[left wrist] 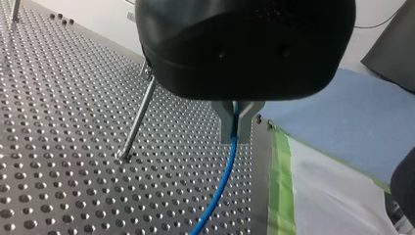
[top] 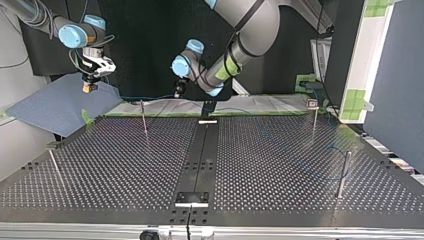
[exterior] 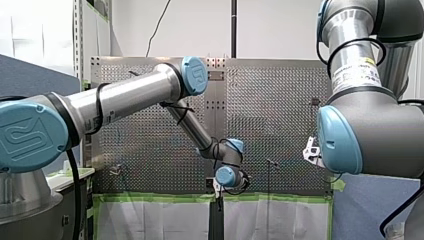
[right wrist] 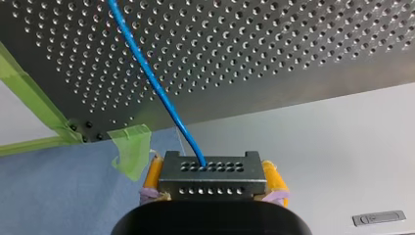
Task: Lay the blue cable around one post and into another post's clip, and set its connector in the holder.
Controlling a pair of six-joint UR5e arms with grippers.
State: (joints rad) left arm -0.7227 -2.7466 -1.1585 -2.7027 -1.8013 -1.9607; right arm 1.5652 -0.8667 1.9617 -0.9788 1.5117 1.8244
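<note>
My left gripper (left wrist: 235, 125) has its metal fingers pressed together on the blue cable (left wrist: 221, 178). It grips well away from the thin post (left wrist: 138, 117), on the side of the post nearer the green tape (left wrist: 279, 161). Gripping some way off from the post probably gives it a steerable length to lead around the post. My right gripper (right wrist: 214, 183) pinches the connector (right wrist: 210, 169) between its 2 yellow pads (right wrist: 274, 177). It is well apart from the post, past the edge of the perforated table (top: 280, 165) and above the blue mat (top: 55, 107). From there the cable runs back over the table toward the post. Holding that end raised and off to the side likely draws the line straight, so the 2 grips share the slack. No wrap around the post shows yet, and the connector is not yet in any holder.
</note>
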